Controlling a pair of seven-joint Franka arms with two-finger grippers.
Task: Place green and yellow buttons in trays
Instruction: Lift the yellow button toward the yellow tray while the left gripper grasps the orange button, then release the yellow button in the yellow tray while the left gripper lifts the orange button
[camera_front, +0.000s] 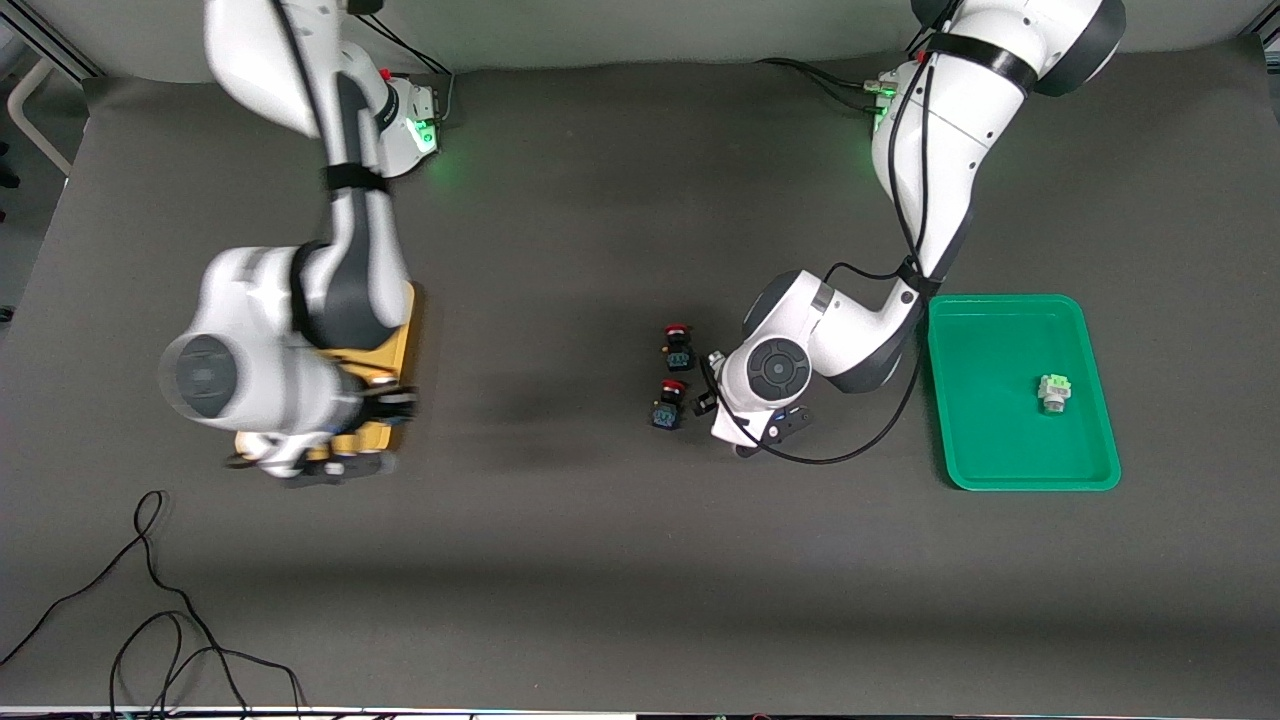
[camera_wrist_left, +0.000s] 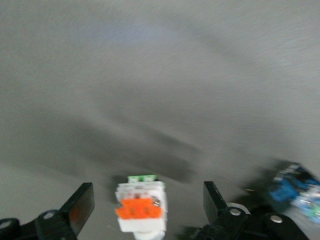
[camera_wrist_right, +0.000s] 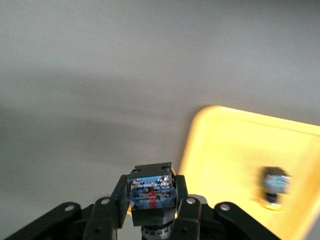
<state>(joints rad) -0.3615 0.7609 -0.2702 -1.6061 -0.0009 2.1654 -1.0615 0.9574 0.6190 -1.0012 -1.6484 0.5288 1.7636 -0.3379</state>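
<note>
My left gripper (camera_wrist_left: 146, 197) is open and low over the mat, with a white-bodied green button (camera_wrist_left: 141, 210) lying between its fingers (camera_wrist_left: 80, 207), untouched. In the front view the left hand (camera_front: 750, 420) hides that button. A second green button (camera_front: 1052, 392) lies in the green tray (camera_front: 1000, 330). My right gripper (camera_wrist_right: 150, 192) is shut on a black-blue button (camera_wrist_right: 151, 192) whose cap is hidden, over the mat at the rim of the yellow tray (camera_wrist_right: 240, 150). Another black-blue button (camera_wrist_right: 275, 186) lies in that tray. The right arm covers most of the tray (camera_front: 398, 345) in the front view.
Two red-capped black-blue buttons (camera_front: 678, 345) (camera_front: 668, 402) lie on the mat right beside the left hand, toward the right arm's end; one shows in the left wrist view (camera_wrist_left: 295, 189). Black cables (camera_front: 150, 600) trail along the edge nearest the front camera.
</note>
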